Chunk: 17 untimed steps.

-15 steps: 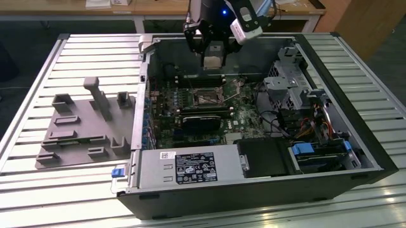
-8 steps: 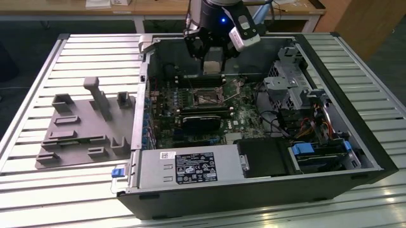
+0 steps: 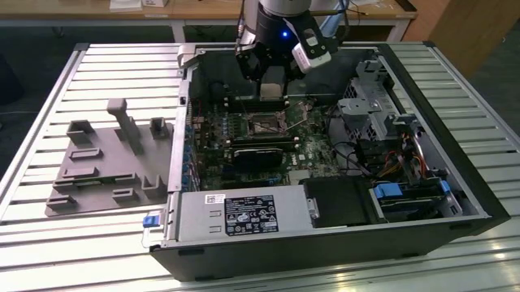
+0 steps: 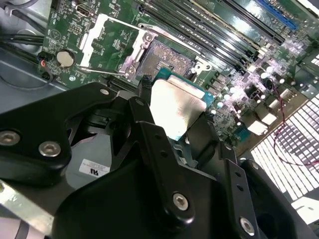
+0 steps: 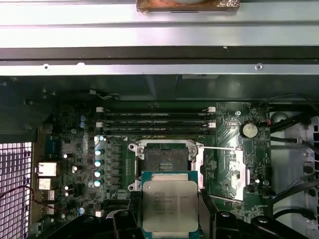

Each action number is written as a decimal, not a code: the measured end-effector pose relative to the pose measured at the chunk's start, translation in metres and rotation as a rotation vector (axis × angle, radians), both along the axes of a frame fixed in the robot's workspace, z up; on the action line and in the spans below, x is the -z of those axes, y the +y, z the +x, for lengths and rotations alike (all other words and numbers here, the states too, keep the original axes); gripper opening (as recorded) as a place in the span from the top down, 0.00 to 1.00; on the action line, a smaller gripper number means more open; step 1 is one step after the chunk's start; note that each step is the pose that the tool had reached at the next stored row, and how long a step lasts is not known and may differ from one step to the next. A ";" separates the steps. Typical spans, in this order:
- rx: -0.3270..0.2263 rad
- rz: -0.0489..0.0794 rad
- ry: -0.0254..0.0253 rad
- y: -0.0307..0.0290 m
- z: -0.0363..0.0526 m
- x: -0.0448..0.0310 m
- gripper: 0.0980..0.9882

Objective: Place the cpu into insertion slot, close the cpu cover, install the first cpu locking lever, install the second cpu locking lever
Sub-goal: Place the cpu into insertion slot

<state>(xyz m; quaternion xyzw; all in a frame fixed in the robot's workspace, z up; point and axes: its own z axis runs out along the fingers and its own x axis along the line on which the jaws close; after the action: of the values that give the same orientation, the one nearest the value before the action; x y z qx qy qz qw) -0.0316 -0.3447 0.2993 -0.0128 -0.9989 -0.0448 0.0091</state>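
Pale, slatted metal bench (image 3: 49, 243). Carries two things directly: an open black computer case (image 3: 325, 258), lying on its side toward the exterior view's right, and a grey moulded fixture plate (image 3: 97, 176) with upright posts and blocks, just beside the case on the exterior view's left. Slats visible around both.

My arm (image 3: 281, 21) points down from above the socket (image 5: 164, 160). My pincer (image 5: 170, 211) hangs close over the socket, its two black fingers (image 5: 210, 219) squeezed on the sides of a flat chip (image 5: 169, 199).
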 end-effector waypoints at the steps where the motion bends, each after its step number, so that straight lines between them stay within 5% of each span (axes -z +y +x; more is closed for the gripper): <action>1: 0.000 0.000 0.0000 0.0000 0.0000 0.0018 0.51; 17: 0.000 0.000 -0.0008 0.0000 0.0000 0.0294 0.51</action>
<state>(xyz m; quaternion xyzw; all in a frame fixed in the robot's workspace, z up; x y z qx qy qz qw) -0.0316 -0.3447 0.2699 -0.0128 -0.9989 -0.0448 0.0087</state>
